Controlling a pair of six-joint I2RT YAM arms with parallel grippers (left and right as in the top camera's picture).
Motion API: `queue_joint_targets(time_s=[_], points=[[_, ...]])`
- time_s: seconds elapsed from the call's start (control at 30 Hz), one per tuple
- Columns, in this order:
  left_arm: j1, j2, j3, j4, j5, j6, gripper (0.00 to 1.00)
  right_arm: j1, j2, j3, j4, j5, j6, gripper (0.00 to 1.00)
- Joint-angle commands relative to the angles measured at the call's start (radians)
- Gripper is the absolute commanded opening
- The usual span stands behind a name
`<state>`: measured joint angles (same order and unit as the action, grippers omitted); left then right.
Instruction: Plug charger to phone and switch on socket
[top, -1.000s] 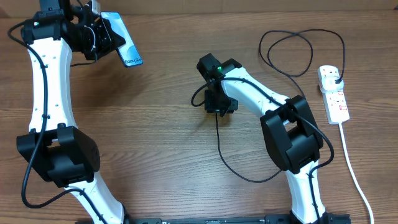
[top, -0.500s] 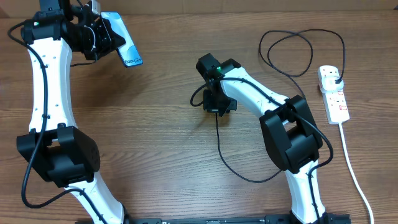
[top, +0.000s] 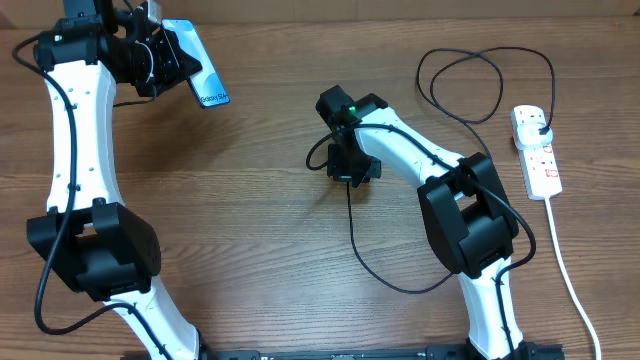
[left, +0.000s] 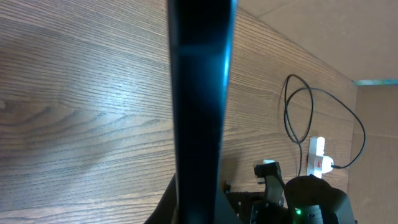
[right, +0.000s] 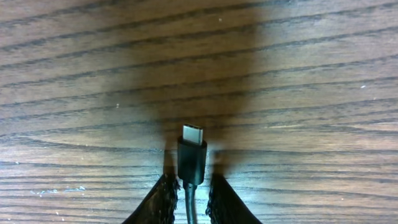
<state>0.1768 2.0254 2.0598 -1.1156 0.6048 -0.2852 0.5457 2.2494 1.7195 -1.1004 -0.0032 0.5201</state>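
Upper left of the overhead frame: ur left gripper (top: 172, 58) is clenched on the phone (top: 200, 70) and holds it tilted, up off the table (top: 240, 200). Blue screen shows, w/ the "Galaxy S24" text at the lower-right short edge. In the left wrist cam u only get the phone edge-on, a dark vertical strip down the middle of the frame.

Center of the overhead: ur right gripper (top: 350, 172) points down at the wood, still open around the charger (top: 352, 230) right behind its tip. Right wrist cam shows it best. The USB-C connector (right: 192, 152) sticks out from between the two fingers (right: 163, 199), metal end pointing to the top of the frame. It's well apart from the phone, so not plugged in.

From there the black cable drops toward the bottom of the overhead, bends right behind the right arm, then loops around the upper right.

Far right: the socket (top: 536, 150), a white power strip, lies flat along the right edge. The charger's white plug (top: 541, 127) sits in its upper outlet. A thick white cord (top: 565, 270) runs off to the lower right. Can't tell from here if the red switches are on, too small.
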Motion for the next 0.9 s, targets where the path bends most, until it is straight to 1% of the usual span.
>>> queue_joint_targets(time_s=[0.0, 0.1, 0.33, 0.47, 0.87], points=[[-0.001, -0.004, 0.01, 0.002, 0.016, 0.019, 0.04, 0.004, 0.06, -0.019, -0.016, -0.017, 0.007, 0.19], [-0.001, -0.004, 0.01, 0.002, 0.016, 0.019, 0.04, 0.004, 0.06, -0.019, -0.016, -0.017, 0.007, 0.15], [-0.002, -0.004, 0.01, 0.002, 0.016, 0.019, 0.04, 0.01, 0.06, -0.019, -0.018, -0.017, 0.007, 0.15], [-0.001, -0.004, 0.01, 0.002, 0.016, 0.019, 0.04, 0.01, 0.06, -0.019, -0.002, -0.014, 0.003, 0.13], [-0.001, -0.004, 0.01, 0.001, 0.016, 0.019, 0.04, 0.01, 0.06, -0.019, 0.017, 0.003, -0.005, 0.12]])
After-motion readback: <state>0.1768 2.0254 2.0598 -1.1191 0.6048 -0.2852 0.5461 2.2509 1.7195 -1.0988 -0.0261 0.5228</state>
